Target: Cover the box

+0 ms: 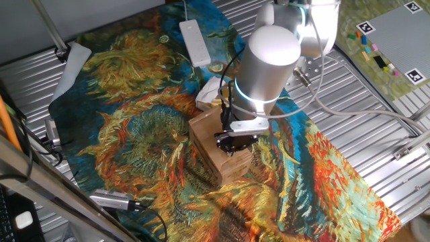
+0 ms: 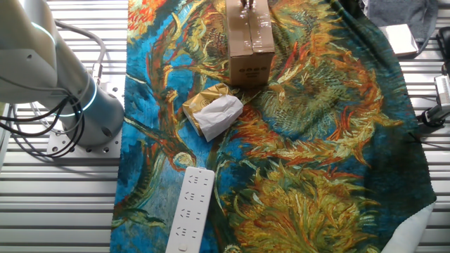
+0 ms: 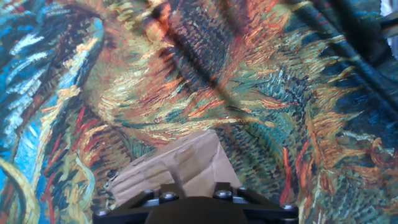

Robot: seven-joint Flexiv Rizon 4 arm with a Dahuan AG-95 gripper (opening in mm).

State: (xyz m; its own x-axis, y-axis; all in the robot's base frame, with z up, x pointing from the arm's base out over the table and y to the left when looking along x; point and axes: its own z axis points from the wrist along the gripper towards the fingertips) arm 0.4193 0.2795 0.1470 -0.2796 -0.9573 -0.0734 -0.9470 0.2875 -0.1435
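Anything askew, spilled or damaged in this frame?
Nothing spilled or visibly damaged. The box stands upright with its flaps down. Crumpled white paper lies beside it on the cloth, apart.

A tablecloth [image 2: 337, 140] printed with painted sunflowers in blue, orange and gold covers a ribbed metal table [image 2: 63, 204]. On the cloth lies a white power strip [image 2: 190, 209] — near one edge — and a crumpled white paper [image 2: 219, 114] resting against a small tan object.
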